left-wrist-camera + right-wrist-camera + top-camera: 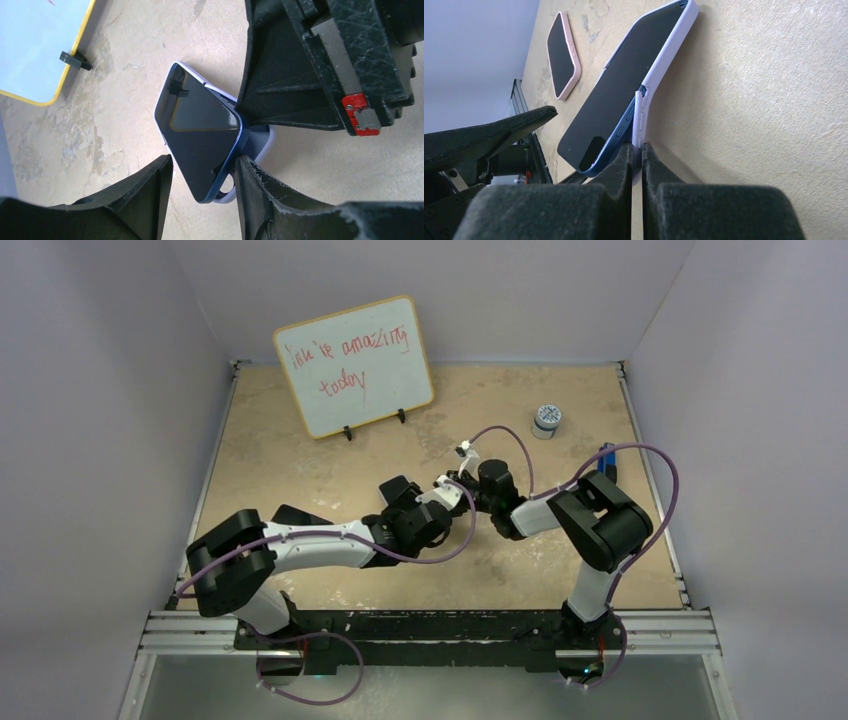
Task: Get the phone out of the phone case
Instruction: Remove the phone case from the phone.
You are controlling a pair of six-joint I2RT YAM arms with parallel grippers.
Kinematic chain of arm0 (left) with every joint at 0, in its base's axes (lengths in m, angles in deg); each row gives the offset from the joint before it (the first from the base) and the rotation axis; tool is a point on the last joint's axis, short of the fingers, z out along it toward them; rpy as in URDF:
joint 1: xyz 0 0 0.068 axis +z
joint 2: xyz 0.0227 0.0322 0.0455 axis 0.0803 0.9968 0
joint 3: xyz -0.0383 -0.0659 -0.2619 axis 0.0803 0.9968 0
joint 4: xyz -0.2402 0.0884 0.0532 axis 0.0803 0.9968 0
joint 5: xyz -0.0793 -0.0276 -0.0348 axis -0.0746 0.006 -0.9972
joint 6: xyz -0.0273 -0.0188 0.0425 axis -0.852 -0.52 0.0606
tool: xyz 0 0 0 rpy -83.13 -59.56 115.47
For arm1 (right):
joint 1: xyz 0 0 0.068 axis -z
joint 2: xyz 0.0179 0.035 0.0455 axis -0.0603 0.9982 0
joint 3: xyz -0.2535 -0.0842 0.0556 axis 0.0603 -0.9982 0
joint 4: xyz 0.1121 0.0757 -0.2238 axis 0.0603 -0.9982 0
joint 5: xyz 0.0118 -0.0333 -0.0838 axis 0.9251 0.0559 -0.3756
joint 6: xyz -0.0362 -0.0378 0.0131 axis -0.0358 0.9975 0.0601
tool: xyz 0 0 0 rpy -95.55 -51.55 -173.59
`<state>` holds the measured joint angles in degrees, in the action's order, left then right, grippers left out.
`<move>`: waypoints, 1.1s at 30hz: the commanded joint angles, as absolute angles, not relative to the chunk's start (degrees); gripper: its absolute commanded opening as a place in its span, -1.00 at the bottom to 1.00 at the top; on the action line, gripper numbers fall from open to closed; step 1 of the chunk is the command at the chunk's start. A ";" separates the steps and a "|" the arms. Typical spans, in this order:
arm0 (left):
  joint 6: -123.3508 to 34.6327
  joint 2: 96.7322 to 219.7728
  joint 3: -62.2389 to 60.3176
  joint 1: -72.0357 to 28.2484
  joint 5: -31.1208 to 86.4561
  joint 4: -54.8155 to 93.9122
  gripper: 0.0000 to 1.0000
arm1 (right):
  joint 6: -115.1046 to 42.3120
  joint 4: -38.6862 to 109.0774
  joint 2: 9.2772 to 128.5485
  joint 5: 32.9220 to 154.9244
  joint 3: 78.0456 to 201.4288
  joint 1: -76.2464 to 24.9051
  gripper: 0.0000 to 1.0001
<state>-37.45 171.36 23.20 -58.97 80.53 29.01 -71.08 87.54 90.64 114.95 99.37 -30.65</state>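
A blue phone (200, 130) with a dark screen lies tilted in a lilac case (267, 142). Its near corner is lifted out of the case, and its far end still sits inside. My right gripper (636, 152) is shut on the case's side wall (644, 115), with the phone (614, 95) raised beside the inner finger. My left gripper (202, 200) is open and straddles the phone's freed corner. Its right finger (255, 190) touches the phone's edge and its left finger (150, 190) stands apart. In the top view both grippers (455, 495) meet at the table's middle and hide part of the phone.
A second phone in a pink case (563, 55) lies flat on the table beyond. A yellow-framed whiteboard (355, 365) stands at the back left. A small grey can (545, 420) sits at the back right, and a blue object (606, 455) lies near the right edge.
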 commanded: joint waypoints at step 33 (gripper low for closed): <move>-30.93 170.00 19.47 -60.63 85.48 30.85 -1.00 | -72.18 90.76 91.47 117.42 100.10 -30.20 -1.00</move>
<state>-27.68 177.41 19.77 -60.30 87.26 30.14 -72.76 92.06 93.00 116.17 100.00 -29.93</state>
